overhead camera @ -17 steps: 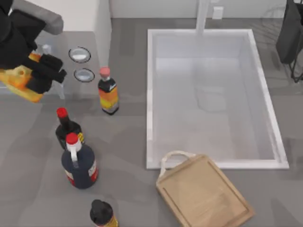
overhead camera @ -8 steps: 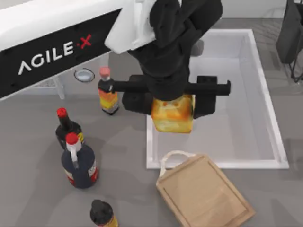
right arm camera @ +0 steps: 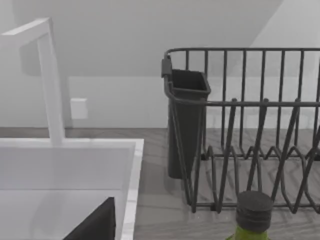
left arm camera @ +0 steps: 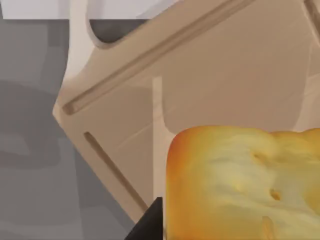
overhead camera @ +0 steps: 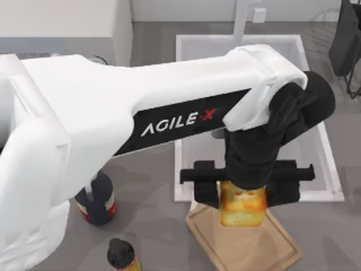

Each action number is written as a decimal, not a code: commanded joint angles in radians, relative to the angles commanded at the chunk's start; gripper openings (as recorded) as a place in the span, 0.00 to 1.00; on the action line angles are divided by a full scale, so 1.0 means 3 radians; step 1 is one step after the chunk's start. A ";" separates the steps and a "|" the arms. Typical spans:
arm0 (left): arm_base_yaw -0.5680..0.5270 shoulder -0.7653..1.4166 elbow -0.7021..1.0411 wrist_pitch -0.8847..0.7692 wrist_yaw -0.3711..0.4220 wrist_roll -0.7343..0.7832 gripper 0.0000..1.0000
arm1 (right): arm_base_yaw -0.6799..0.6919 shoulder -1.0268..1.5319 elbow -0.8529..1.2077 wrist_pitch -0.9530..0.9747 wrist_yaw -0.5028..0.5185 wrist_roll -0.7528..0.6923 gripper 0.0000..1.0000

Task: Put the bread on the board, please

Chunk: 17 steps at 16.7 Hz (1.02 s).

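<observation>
My left hand (overhead camera: 243, 195) pinches the blocky golden-yellow bread chunk with orange-brown toasted patches (overhead camera: 242, 204) between its black fingers, holding it above the light tan wooden cutting board with a rim groove and pale loop handle (overhead camera: 271, 248). In the left wrist view the bread (left arm camera: 245, 185) hangs over the board (left arm camera: 200, 85) near its handle end. The board lies on the grey counter (overhead camera: 152, 237) just in front of the white-rimmed sink basin (overhead camera: 333, 195). A dark red-labelled bottle (overhead camera: 98, 200) stands to the left.

1. One bread (overhead camera: 242, 205) chunk.
2. One board (overhead camera: 248, 248).
3. One sink (overhead camera: 316, 164) with one faucet (right arm camera: 50, 80).
4. Five bottles: two dark ones (overhead camera: 97, 199) (overhead camera: 122, 255), one orange-labelled, one yellow-labelled and one green (right arm camera: 252, 217).
5. One dish rack (right arm camera: 250, 125).
</observation>
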 joint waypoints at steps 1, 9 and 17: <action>-0.0006 0.0020 0.0002 -0.0004 -0.0008 -0.0009 0.00 | 0.0000 0.0000 0.0000 0.0000 0.0000 0.0000 1.00; 0.0012 0.0039 -0.0076 0.0090 -0.0004 -0.0005 0.00 | 0.0000 0.0000 0.0000 0.0000 0.0000 0.0000 1.00; -0.0002 0.0107 -0.0357 0.0483 -0.0003 -0.0002 0.00 | 0.0000 0.0000 0.0000 0.0000 0.0000 0.0000 1.00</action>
